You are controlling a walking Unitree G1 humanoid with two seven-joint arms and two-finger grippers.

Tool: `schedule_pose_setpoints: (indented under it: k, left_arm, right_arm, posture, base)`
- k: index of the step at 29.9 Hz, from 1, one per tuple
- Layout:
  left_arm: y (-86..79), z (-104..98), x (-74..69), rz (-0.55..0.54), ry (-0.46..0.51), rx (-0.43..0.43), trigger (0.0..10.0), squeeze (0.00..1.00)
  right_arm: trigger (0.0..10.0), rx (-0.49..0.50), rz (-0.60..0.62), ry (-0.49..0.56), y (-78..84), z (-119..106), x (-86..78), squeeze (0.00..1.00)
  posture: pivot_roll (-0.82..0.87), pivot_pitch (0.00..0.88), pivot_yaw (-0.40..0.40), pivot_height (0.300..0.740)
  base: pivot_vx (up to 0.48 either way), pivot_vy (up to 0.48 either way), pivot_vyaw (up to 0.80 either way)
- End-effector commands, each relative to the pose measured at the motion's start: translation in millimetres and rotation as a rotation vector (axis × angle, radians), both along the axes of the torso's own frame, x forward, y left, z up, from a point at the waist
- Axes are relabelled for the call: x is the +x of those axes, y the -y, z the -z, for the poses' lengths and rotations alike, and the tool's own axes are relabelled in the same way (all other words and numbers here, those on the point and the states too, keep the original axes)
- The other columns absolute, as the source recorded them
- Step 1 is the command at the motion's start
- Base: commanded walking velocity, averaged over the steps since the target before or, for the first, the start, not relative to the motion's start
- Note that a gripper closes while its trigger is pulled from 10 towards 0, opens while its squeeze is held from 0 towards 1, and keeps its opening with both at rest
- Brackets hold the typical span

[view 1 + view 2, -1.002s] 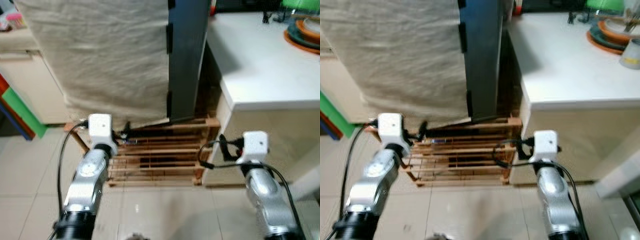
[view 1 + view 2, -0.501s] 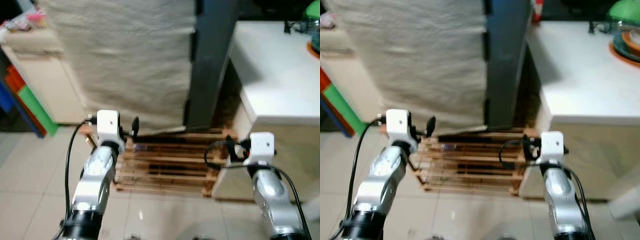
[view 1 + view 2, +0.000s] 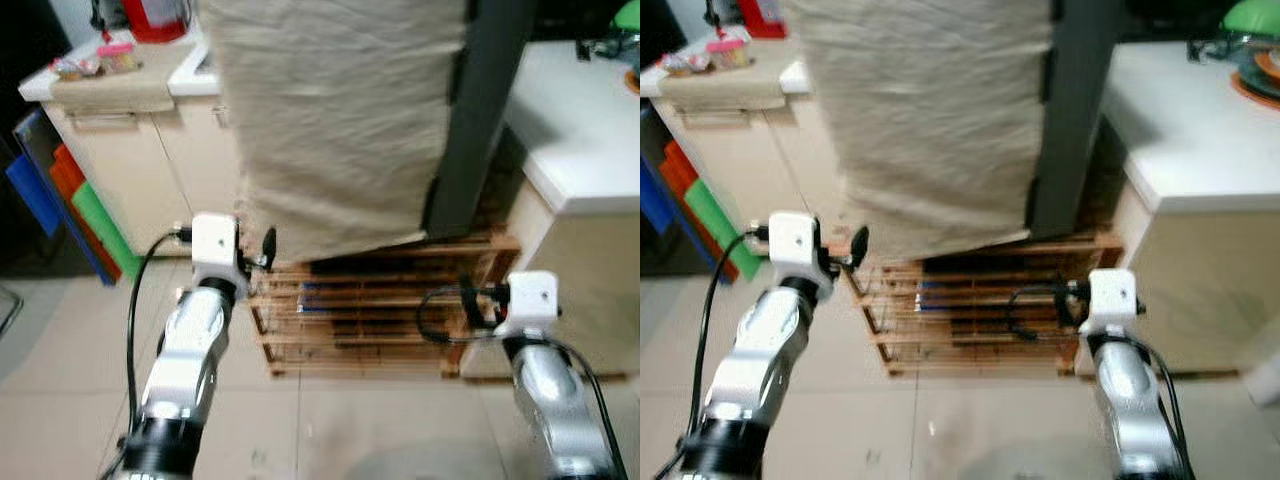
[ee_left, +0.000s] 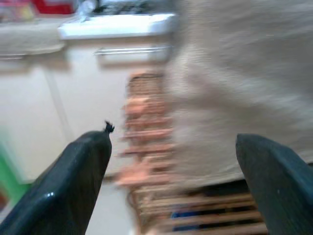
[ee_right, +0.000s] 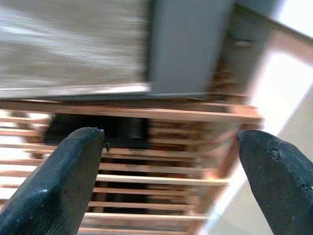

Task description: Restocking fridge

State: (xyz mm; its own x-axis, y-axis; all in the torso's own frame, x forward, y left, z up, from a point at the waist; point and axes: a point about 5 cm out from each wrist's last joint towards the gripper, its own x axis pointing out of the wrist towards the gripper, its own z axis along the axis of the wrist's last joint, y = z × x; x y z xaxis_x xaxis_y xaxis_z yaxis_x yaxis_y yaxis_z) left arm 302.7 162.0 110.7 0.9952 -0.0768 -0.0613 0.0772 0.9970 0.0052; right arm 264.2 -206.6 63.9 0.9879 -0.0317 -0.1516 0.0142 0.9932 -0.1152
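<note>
Left eye view: cloth-draped grey fridge (image 3: 470, 110) standing on a slatted wooden pallet (image 3: 380, 310). Left gripper (image 4: 171, 181) and right gripper (image 5: 171, 181) spread wide, both empty.

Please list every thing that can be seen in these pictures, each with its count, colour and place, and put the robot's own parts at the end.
Cloth cover: one, beige, hanging over the tall unit ahead.
Tall unit edge: one, dark grey, right of the cloth.
Wooden pallet: one, brown, on the floor under the unit.
Counter: one, white, at right.
Cabinet: one, cream, at left.
Flat boards: several, blue, orange and green, leaning by the cabinet.
Left tool: one, black fingers, open, raised before the cloth.
Right tool: one, black fingers, open, facing the pallet.
</note>
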Motion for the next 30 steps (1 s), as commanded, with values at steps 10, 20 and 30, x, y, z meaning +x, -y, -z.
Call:
schedule_pose_setpoints:
  k: [10,20,30]
  left_arm:
    - [-0.1,3.9,3.0,-0.012,-0.028,-0.021,10.0,0.0]
    - [4.7,7.5,3.0,0.014,-0.036,0.057,10.0,0.0]
    - [1.5,2.0,3.5,-0.015,-0.003,0.05,10.0,0.0]
  right_arm:
    - [10.0,-0.012,0.01,0.018,4.9,-3.8,1.8,0.0]
    - [10.0,-0.02,0.011,0.013,7.3,-1.2,-0.4,0.0]
    - [10.0,-0.03,0.027,0.003,11.1,3.1,-7.2,0.0]
  posture:
    - [-0.1,0.043,0.078,0.74]
    - [-0.1,0.039,0.079,0.74]
    - [-0.11,0.042,0.086,0.74]
  base:
    - [0.0,0.476,0.0]
    - [0.0,0.399,-0.4]
    - [0.312,0.0,0.0]
